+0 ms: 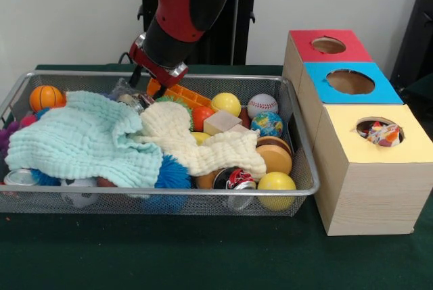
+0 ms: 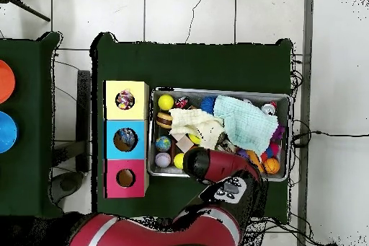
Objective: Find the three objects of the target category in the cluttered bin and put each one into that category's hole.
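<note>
A robotics lab: green-clothed table (image 1: 203, 256), coloured sorting boxes (image 1: 365, 134), tiled floor (image 2: 216, 12).

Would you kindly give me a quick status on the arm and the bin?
Gripper down in wire bin, fingers visible from the front. One item in yellow box hole. Mint cloth and cream cloth cover much of clutter.

Front camera sat low and near across table, facing arm (image 1: 177, 13), bin (image 1: 306, 180) centre, boxes (image 1: 369, 188) at 3 o'clock. Overhead camera looked straight down from farther off, boxes (image 2: 126, 148) at 9 o'clock; both shared bin (image 2: 221, 177), boxes
</note>
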`<state>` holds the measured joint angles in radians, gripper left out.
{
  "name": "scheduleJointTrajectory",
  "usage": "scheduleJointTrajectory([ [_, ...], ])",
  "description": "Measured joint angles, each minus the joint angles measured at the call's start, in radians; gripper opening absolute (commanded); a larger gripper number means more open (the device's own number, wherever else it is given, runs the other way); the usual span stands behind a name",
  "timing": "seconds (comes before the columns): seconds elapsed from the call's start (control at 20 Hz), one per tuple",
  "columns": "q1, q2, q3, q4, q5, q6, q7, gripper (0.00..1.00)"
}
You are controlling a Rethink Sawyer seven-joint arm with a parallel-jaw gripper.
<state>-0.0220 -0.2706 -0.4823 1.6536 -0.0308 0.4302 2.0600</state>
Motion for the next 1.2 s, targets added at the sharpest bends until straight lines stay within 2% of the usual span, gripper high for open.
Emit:
scheduleJointTrajectory([
  [0.2,0.000,0.023,-0.002,-0.015,0.010,0.000,0.000,1.00],
  [0.7,-0.001,0.029,-0.008,-0.024,0.017,0.001,0.000,1.00],
  [0.75,-0.001,0.031,-0.008,-0.026,0.017,0.000,0.000,0.00],
  [1.2,-0.006,0.019,-0.018,-0.053,0.017,0.001,0.000,0.00],
])
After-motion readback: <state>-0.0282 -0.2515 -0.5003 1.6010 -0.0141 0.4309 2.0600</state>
